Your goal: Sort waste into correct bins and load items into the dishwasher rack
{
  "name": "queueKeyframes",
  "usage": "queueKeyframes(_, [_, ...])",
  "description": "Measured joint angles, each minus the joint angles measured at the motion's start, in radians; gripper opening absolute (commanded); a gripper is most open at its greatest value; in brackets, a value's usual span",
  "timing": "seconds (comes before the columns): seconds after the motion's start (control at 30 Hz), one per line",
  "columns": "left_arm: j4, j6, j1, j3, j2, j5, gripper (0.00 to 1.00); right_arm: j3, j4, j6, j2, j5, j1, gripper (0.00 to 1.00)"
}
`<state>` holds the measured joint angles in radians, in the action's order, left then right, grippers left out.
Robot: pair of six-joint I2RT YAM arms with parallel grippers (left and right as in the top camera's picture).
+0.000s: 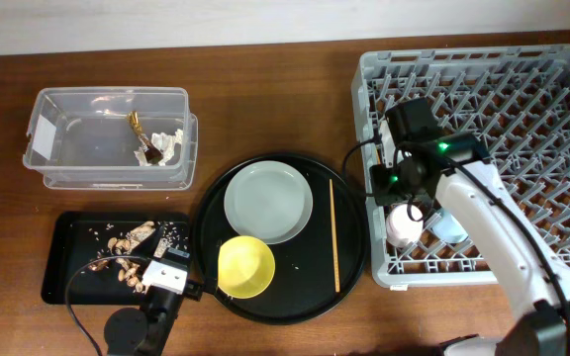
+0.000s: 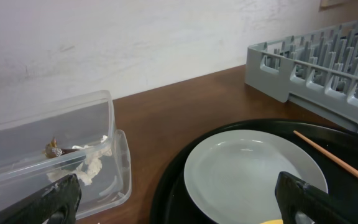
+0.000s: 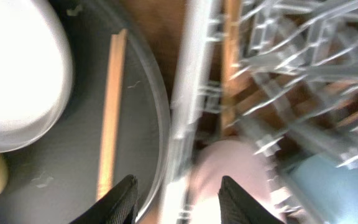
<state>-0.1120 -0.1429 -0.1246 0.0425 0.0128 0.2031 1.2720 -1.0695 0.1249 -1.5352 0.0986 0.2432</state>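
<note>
My right gripper [image 1: 405,204] [image 3: 178,193] is open and empty, over the left wall of the grey dishwasher rack [image 1: 522,99] [image 3: 185,93]. The pink cup [image 1: 404,229] [image 3: 229,174] and the light-blue cup [image 1: 450,227] [image 3: 328,180] sit in the rack's near-left corner, just below it. The grey plate [image 1: 268,202] [image 2: 247,168], yellow bowl [image 1: 245,267] and one chopstick lie on the round black tray [image 1: 349,267]. My left gripper [image 1: 166,269] [image 2: 179,208] is open and empty, by the bowl. The clear tub [image 1: 107,138] holds the tissue [image 1: 169,144] and wrapper [image 1: 139,127]. Food scraps [image 1: 127,252] lie in the shallow black tray [image 1: 62,257].
The brown wooden table [image 1: 265,99] carries everything. The tub stands at the back left, the shallow tray in front of it, the round tray in the middle, the rack on the right. A black cable [image 1: 77,316] runs past the left arm.
</note>
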Motion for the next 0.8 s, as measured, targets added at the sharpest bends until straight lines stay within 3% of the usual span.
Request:
queueKeyframes(0.17, [0.000,0.000,0.000,0.000,0.000,0.000,1.00,-0.024,-0.072,0.014,0.012,0.163,0.124,0.43])
queueKeyframes(0.33, [0.000,0.000,0.000,0.000,0.000,0.000,0.99,-0.158,0.033,0.150,0.012,0.125,0.317,0.44])
queueKeyframes(0.47, [0.000,0.000,0.000,0.000,-0.001,0.000,0.99,-0.251,0.153,0.282,0.009,0.037,0.341,0.44])
queueKeyframes(0.63, [0.000,0.000,0.000,0.000,-0.001,0.000,1.00,-0.302,0.216,0.329,-0.034,0.002,0.340,0.44])
queueKeyframes(0.8, [0.000,0.000,0.000,0.000,-0.001,0.000,0.99,-0.307,0.252,0.345,-0.116,-0.006,0.340,0.29])
